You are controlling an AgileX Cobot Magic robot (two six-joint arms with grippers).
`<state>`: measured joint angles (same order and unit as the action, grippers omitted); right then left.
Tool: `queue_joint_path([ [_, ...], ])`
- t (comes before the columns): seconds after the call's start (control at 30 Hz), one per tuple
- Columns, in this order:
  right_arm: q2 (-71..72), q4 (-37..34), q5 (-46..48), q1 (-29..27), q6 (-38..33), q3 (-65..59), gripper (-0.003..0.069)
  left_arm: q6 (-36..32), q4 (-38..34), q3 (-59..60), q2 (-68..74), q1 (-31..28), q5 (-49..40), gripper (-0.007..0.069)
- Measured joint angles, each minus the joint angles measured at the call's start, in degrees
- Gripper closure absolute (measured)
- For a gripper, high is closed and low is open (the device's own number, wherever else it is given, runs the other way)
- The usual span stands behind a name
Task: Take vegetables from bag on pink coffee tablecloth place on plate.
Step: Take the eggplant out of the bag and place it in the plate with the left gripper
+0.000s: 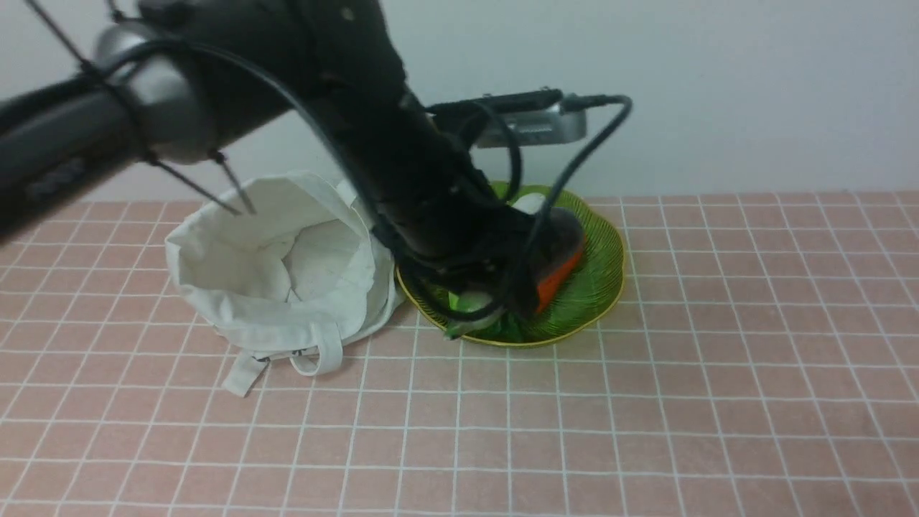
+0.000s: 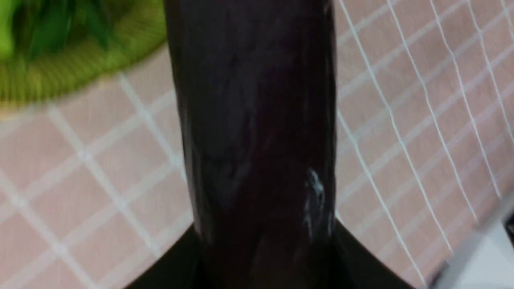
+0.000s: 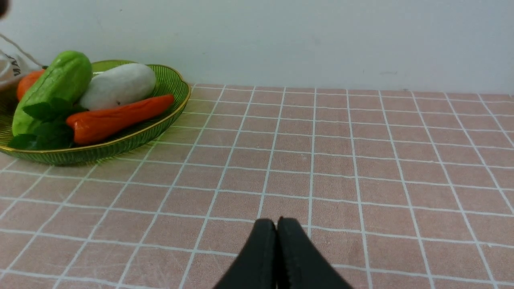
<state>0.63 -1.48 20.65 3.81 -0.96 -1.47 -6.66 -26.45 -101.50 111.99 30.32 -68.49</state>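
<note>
A long dark purple eggplant fills the left wrist view, with my left gripper shut on it; the black fingers show on either side of it. It hangs above the pink grid tablecloth, just beside the green plate. In the front view my left arm reaches over the plate and hides part of the eggplant. The off-white bag lies open to the left of the plate. My right gripper is shut and empty, low over the cloth.
On the plate lie an orange carrot, a light green gourd, a white vegetable and green leaves. A pale wall stands close behind the table.
</note>
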Motion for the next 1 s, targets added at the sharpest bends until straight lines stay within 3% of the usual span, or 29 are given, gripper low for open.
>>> queue_joint_path([
  [0.2,0.0,0.0,0.0,0.0,0.0,0.0,0.0675,3.9,9.2,-17.3,15.7,2.5,1.7,0.0354],
  [0.43,0.0,0.0,0.0,0.0,0.0,0.0,0.0675,11.1,16.8,-29.2,26.0,3.4,2.7,0.0347],
  [0.73,0.0,0.0,0.0,0.0,0.0,0.0,0.0675,11.7,17.8,-30.5,26.6,3.5,2.9,0.0087],
  [0.83,0.0,0.0,0.0,0.0,0.0,0.0,0.0675,12.0,18.7,-32.2,26.2,3.5,1.6,0.0050],
  [0.9,0.0,0.0,0.0,0.0,0.0,0.0,0.0675,12.3,20.3,-34.4,25.0,3.5,-1.2,0.0070],
  [1.0,0.0,0.0,0.0,0.0,0.0,0.0,0.0675,12.4,24.8,-39.2,21.2,3.5,-2.5,0.0182],
])
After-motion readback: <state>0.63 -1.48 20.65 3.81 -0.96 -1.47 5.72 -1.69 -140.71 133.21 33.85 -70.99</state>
